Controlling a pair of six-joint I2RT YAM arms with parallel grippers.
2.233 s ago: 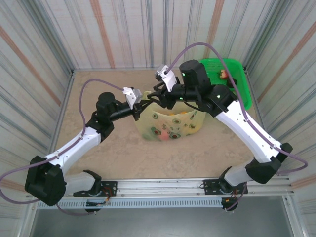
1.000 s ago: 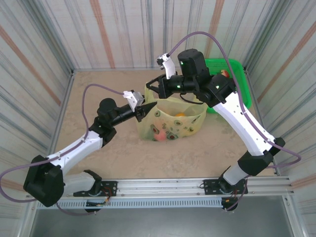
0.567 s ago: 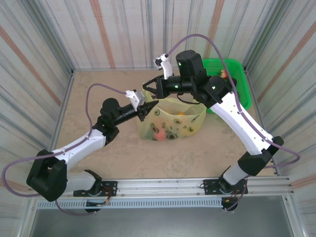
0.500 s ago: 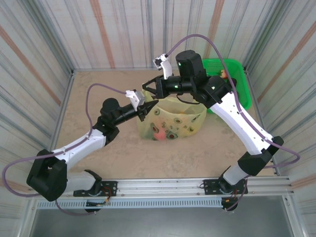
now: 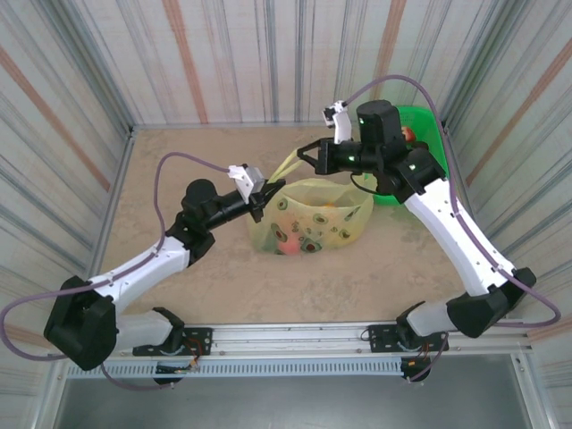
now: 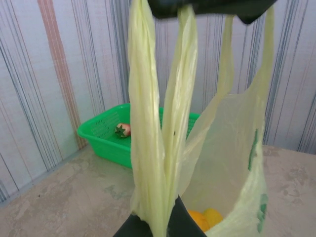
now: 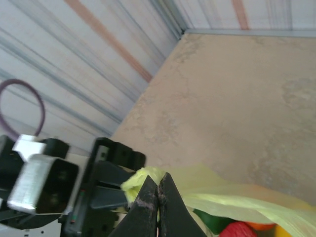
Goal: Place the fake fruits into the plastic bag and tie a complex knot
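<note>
1. A beige, stone-patterned tabletop is enclosed on three sides by corrugated walls striped in grey and rust.
2. The plastic bag is set near the middle of the tabletop, standing with its mouth upward. Its body is spread wider from left to right than from front to back.
3. The fake fruits are seen through the thin yellow-green film at the bottom of the bag. Red, orange, yellow and green pieces can be made out.
4. The handles are drawn out into long, narrow strips. From the left wrist their long axis is seen running almost vertically, from the bottom edge to the top. From above, the taut strip is seen slanting from the bag's left upper edge toward the far wall and to the right.
5. The lower end of the strips is pinched by the left gripper, whose jaws are clenched on the film.
6. The upper end is held by the right gripper. Its jaws are pressed together on a fold of the handle film, well above the bag's mouth.
7. A green mesh basket is placed in the far right corner, behind the bag. Two pieces, a reddish one with a green cap and a dark one, are left lying in it.
</note>
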